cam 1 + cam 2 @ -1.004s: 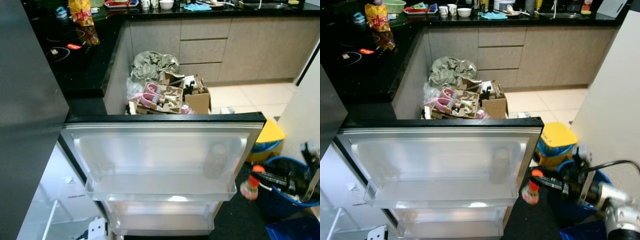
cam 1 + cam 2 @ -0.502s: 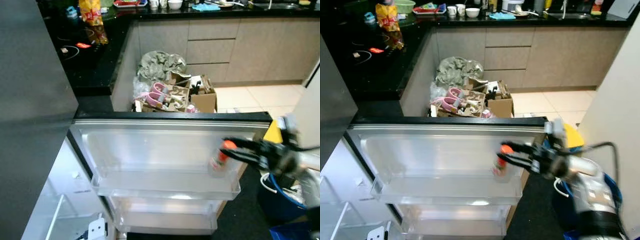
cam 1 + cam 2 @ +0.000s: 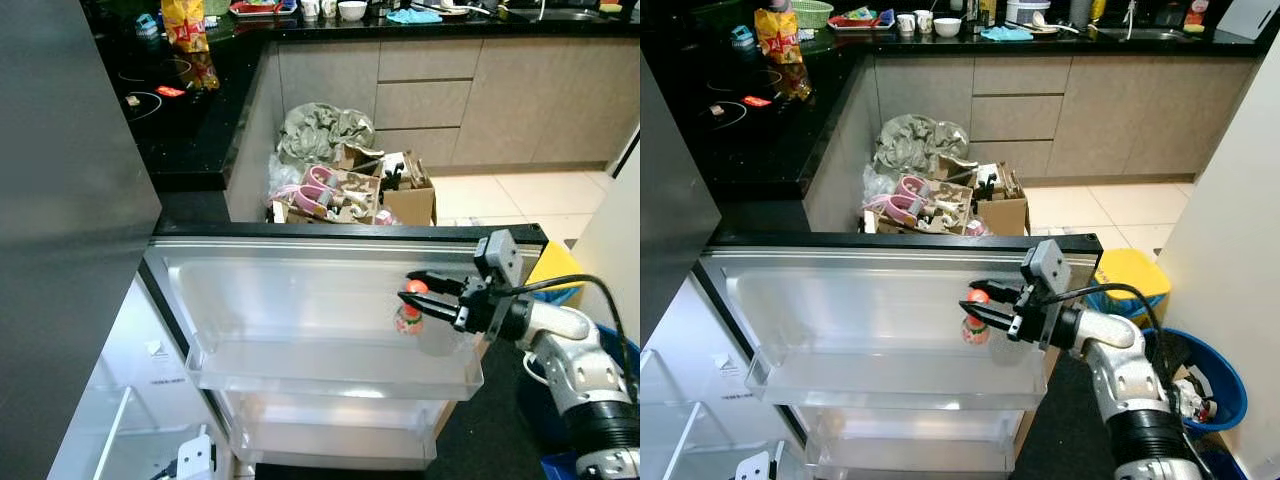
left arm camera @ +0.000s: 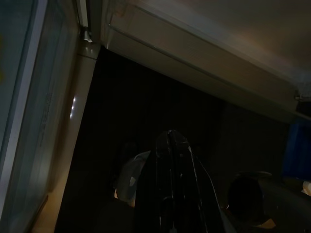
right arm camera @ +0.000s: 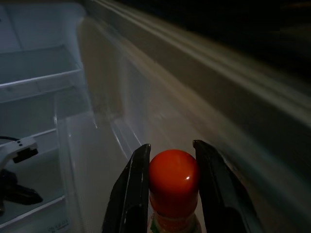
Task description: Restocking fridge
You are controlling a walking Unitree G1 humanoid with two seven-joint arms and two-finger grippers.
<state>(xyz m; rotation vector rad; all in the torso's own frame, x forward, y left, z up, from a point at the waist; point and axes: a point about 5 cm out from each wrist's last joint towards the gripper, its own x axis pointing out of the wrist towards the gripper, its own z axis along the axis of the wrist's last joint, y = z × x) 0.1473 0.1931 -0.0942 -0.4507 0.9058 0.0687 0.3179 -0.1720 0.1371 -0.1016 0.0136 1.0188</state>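
Right gripper point(image 3: 412, 298), at the centre right of the frame, is gripping a small bottle point(image 3: 408, 318) by its red cap point(image 5: 173, 169), with the fingers point(image 5: 130, 189) closed narrowly on either side of the cap. The bottle is hanging upright inside the open fridge door point(image 3: 320, 240), above the upper door shelf point(image 3: 330, 380) (not resting on it). Left gripper point(image 4: 170, 194) is hanging in shadow over a dark floor; the state of its fingers cannot be told.
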